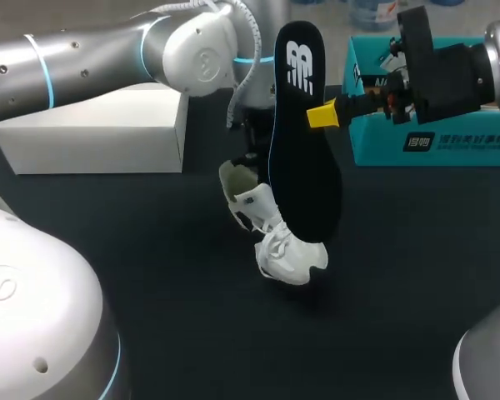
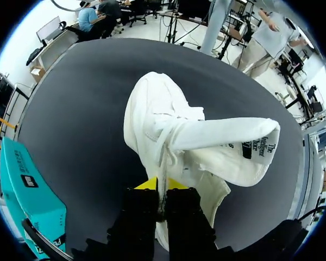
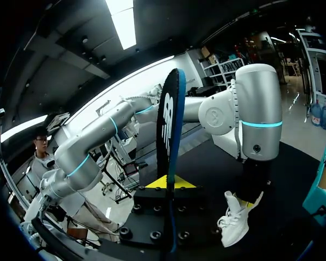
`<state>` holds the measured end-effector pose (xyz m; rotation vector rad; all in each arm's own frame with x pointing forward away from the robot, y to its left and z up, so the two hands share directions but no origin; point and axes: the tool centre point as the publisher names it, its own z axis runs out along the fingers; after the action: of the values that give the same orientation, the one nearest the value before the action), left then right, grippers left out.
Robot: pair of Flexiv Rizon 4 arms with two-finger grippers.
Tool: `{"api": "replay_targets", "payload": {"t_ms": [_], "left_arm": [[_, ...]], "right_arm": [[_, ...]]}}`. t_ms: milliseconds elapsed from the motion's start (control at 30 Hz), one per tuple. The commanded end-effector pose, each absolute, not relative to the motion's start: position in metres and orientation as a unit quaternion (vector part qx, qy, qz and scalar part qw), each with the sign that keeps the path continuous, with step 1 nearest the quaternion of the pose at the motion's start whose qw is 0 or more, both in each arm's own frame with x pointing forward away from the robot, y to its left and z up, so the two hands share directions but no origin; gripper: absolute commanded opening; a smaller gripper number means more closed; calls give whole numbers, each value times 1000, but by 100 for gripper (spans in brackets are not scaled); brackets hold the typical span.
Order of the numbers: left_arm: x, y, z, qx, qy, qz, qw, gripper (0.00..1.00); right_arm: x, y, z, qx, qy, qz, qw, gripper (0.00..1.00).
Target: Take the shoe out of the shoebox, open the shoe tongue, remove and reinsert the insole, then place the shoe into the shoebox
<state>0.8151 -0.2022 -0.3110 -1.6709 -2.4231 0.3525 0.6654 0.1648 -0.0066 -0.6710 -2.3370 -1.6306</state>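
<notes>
**Insole out, shoe held ready for reinsertion.** The right gripper (image 1: 323, 114) is closed narrowly on the black insole (image 1: 304, 150), with both fingers pinching its edge. The insole therefore stands upright, well above the dark table (image 1: 417, 275). From the right wrist it rises edge-on from between the fingers.

The left gripper (image 2: 160, 187) is clamped on the rim of the white shoe (image 2: 168, 125), apparently at the heel collar, and the shoe hangs toe-down toward the table. This hold presents the mouth of the shoe upward. The tongue (image 2: 233, 144) lies folded out, leaving the opening free.

In the head view the insole's lower end sits just beside the shoe; whether they touch cannot be told. The teal shoebox (image 1: 433, 137) stands behind the right arm, well apart from the shoe. A white box (image 1: 92, 133) lies beneath the left arm.

Judged stage: removal is done. Reinsertion calls for aligning the insole's tip with the shoe mouth. The flexible insole may buckle against the collar.
</notes>
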Motion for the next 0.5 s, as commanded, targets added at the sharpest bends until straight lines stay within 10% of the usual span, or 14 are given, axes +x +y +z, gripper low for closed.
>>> {"api": "replay_targets", "payload": {"t_ms": [33, 500], "left_arm": [[815, -205, -310, -861, -491, 92, 95, 0], [805, -196, -316, -884, -451, 43, 113, 0]], "right_arm": [[667, 168, -7, -228, -795, -552, 108, 0], [667, 168, -7, -228, -795, -552, 108, 0]]}}
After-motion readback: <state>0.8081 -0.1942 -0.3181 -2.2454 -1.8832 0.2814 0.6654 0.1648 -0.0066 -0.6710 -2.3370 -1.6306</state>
